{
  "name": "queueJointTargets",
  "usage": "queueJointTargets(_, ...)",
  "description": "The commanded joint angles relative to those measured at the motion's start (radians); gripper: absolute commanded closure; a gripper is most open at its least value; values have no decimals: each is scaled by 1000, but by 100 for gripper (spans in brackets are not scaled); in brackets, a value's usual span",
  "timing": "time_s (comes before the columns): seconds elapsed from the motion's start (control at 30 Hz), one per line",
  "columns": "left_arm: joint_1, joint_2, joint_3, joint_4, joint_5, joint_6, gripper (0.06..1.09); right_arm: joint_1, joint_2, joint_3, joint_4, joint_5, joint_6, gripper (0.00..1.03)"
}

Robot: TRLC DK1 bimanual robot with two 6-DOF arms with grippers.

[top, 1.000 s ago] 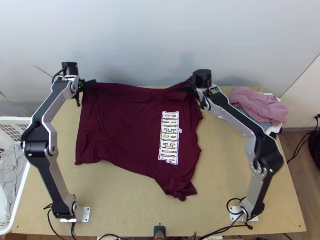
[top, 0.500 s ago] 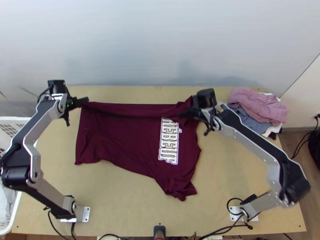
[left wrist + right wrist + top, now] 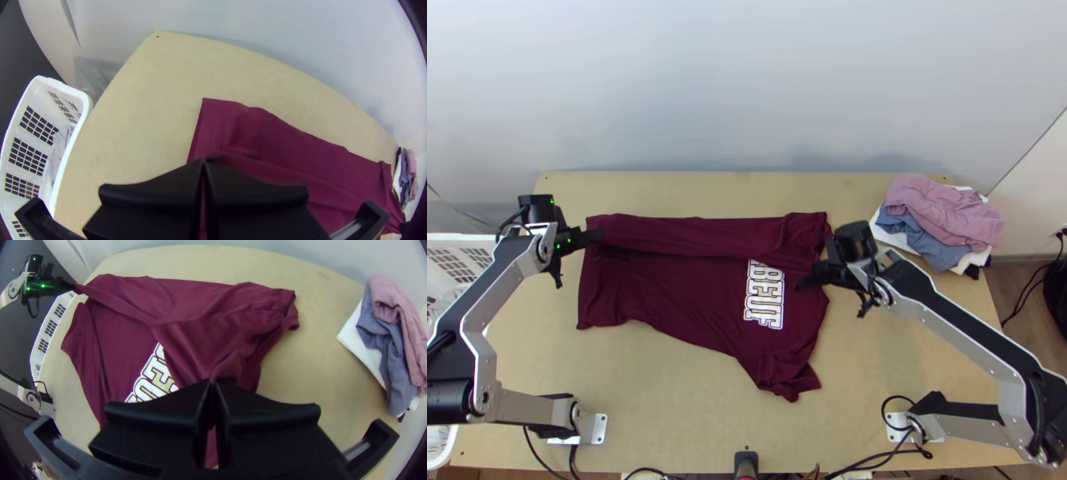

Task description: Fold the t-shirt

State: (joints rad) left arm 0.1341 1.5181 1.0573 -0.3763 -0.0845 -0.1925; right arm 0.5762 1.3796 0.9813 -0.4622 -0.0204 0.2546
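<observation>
Clamped on the t-shirt (image 3: 703, 284), the left gripper (image 3: 597, 234) has its fingers together at the far left part of the cloth. Right gripper (image 3: 801, 282) likewise has its fingers closed on a bunched bit of the shirt, at the right side, beside the white lettering (image 3: 765, 302).

The maroon shirt lies across the middle of the wooden table (image 3: 667, 408), its far part turned over toward the near edge. A bare strip of wood runs between this turned part and the far table edge, with the pale wall (image 3: 747, 88) behind. Near the arms' bases the bare room is broader. More open wood separates the shirt from the clothes pile (image 3: 947, 212) by the far right corner. On the left, the basket (image 3: 463, 238) stands beside the table edge, near the left gripper.

That makes one t-shirt, one pile, one basket and two grippers. The pile shows pink, blue-grey, white and a little black; how many pieces it holds is hard to tell. Part of the lettering is hidden under the turned cloth. The top view cuts off the basket and both arms' elbows, and the fingers cover the cloth they grip.
</observation>
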Motion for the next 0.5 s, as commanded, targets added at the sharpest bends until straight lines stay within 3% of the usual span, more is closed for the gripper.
queueJointTargets(0.0,10,-53,-88,1,5,7,104,11,-91,-109,-26,-16,0,100)
queueJointTargets(0.47,22,-56,-163,40,5,25,104,30,-165,-219,-43,-35,0,99)
